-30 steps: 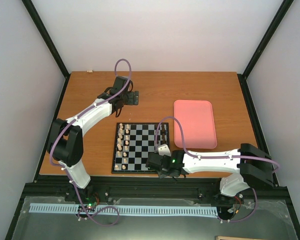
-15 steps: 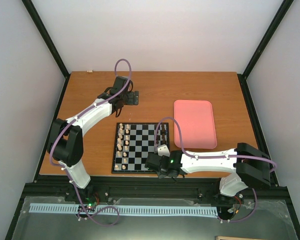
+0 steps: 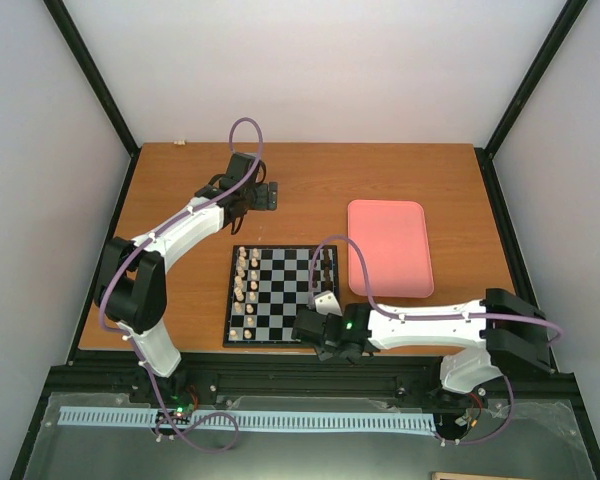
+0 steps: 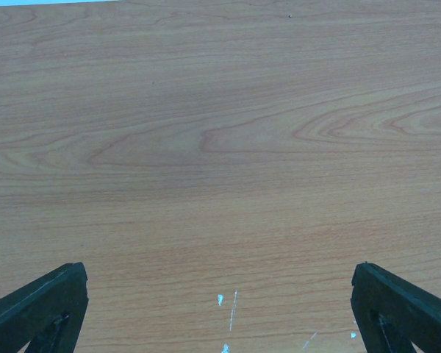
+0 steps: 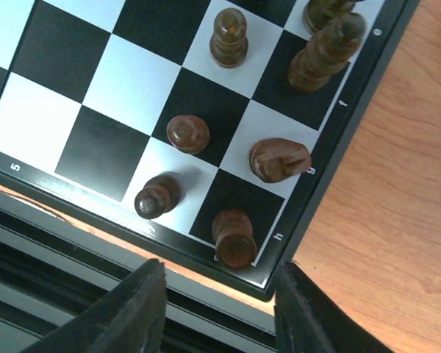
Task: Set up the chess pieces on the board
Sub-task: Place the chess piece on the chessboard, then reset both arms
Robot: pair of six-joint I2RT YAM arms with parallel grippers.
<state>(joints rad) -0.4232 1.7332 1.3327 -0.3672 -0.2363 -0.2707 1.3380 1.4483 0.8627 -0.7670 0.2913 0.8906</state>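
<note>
The left pincer (image 4: pixel 219 283) hangs over bare table (image 4: pixel 220 132) beyond the far left corner of the board (image 3: pixel 280 292), with its fingers spread wide and nothing between them. Pale pieces (image 3: pixel 242 285) line the board's left columns. The dark chess pieces (image 5: pixel 188 134) stand along its right edge. The right pincer (image 5: pixel 220 283) sits low at the near right corner, jaws apart and empty. The corner piece (image 5: pixel 234 237) stands just beyond the gap, touching neither finger. A pink tray (image 3: pixel 388 247) lies to the right.
</note>
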